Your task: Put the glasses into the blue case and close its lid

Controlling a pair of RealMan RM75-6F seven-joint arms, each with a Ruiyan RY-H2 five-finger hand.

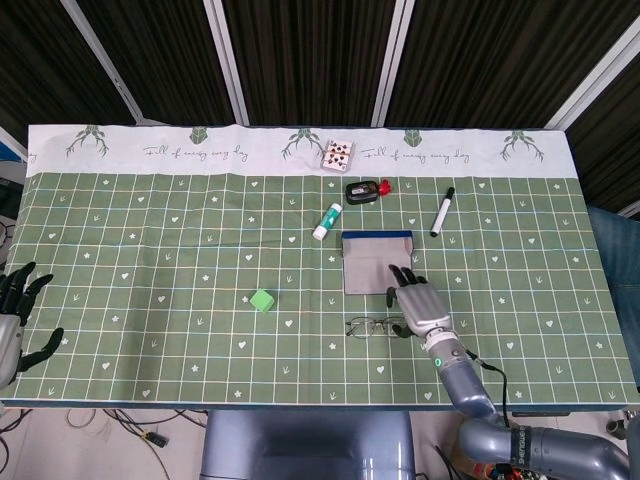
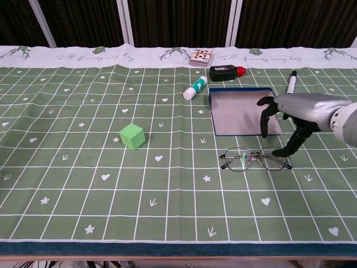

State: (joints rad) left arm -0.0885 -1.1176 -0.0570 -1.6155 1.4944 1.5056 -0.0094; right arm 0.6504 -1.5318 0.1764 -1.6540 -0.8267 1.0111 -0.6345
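The blue case point(image 1: 377, 262) point(image 2: 240, 113) lies open near the table's middle, its grey inside facing up. Just in front of it the thin-framed glasses point(image 1: 372, 327) point(image 2: 250, 159) lie flat on the green cloth. My right hand point(image 1: 420, 306) point(image 2: 290, 114) hovers over the right end of the glasses and the case's front right corner, fingers spread and pointing down, holding nothing. At the table's left edge my left hand point(image 1: 14, 318) hovers with fingers apart, seen only in the head view.
A green cube point(image 1: 262, 300) point(image 2: 132, 135) sits left of the case. Behind the case lie a glue stick point(image 1: 327, 221), a black and red object point(image 1: 366, 189), a marker point(image 1: 442, 211) and a card box point(image 1: 338, 154).
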